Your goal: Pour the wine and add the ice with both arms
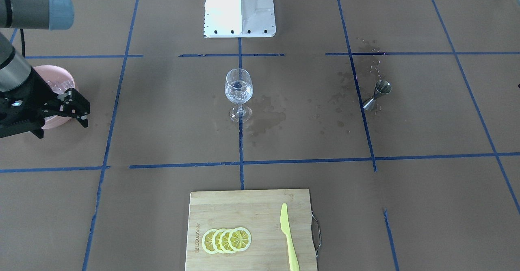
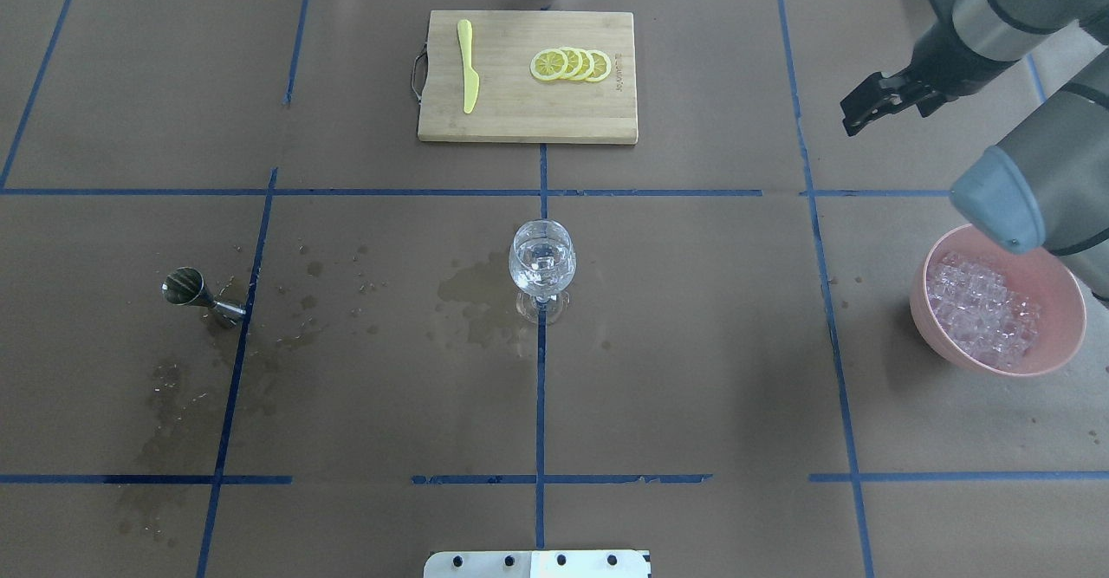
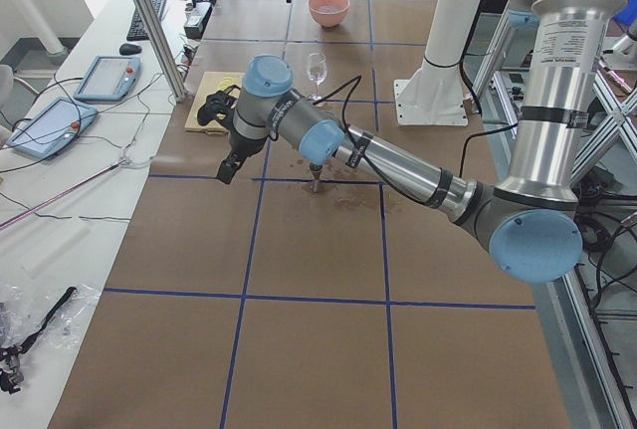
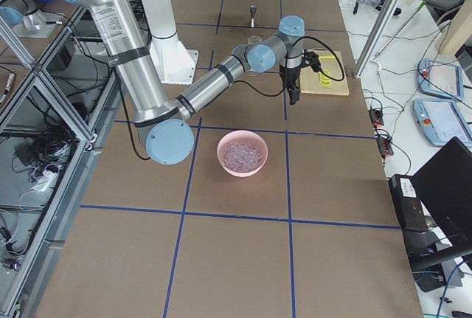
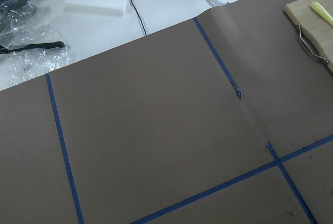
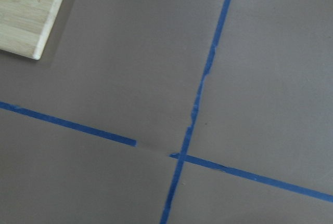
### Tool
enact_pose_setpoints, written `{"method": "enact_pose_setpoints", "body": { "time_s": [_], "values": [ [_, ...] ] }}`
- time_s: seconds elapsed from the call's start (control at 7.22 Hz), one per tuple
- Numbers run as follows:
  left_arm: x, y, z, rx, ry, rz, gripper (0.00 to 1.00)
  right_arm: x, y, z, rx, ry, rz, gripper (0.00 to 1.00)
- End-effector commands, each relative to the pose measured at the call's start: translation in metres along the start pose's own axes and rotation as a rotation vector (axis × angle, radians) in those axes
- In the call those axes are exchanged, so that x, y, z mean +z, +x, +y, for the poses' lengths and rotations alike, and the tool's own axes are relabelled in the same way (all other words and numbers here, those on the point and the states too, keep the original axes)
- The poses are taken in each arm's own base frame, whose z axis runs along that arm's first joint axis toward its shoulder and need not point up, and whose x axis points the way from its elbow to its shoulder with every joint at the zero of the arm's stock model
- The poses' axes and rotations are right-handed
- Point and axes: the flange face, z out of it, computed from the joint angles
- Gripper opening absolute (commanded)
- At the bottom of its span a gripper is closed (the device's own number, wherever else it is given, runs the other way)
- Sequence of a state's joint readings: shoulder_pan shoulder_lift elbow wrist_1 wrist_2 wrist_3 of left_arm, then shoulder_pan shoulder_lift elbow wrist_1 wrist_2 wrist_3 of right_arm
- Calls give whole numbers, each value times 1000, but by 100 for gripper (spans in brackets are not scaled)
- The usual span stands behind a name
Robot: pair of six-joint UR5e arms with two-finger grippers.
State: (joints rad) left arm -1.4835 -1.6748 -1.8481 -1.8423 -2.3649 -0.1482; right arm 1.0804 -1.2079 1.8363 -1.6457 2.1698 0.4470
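Observation:
A clear stemmed glass (image 2: 541, 262) stands at the table's middle, with what looks like an ice cube and clear liquid in it. I cannot tell whether that liquid is wine. The ice (image 2: 983, 309) is heaped in a pink bowl (image 2: 1061, 301) at the right. My right gripper (image 2: 891, 119) hangs open and empty above the table, beyond the bowl and toward the cutting board side. In the front view the right gripper (image 1: 63, 128) is beside the bowl (image 1: 67, 78). My left gripper (image 3: 227, 165) hovers near the board's corner, and it is open.
A steel jigger (image 2: 195, 292) stands at the left among wet stains (image 2: 476, 296). A wooden cutting board (image 2: 520, 114) at the far edge carries lemon slices (image 2: 572, 64) and a yellow knife (image 2: 468, 75). The white robot base (image 1: 239, 7) is at the near edge.

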Motion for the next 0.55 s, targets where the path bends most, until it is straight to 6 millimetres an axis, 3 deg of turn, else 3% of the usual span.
{"method": "enact_pose_setpoints", "body": {
  "time_s": [0.0, 0.14, 0.42],
  "values": [
    [25, -28, 13, -35, -47, 30, 100, -3, 45, 9, 16, -28, -22, 100],
    [55, -60, 26, -99, -108, 28, 100, -7, 72, 7, 65, -37, -42, 100],
    [73, -84, 47, -194, -155, 6, 100, -12, 155, 21, 52, -56, -60, 100]
  ]
}}
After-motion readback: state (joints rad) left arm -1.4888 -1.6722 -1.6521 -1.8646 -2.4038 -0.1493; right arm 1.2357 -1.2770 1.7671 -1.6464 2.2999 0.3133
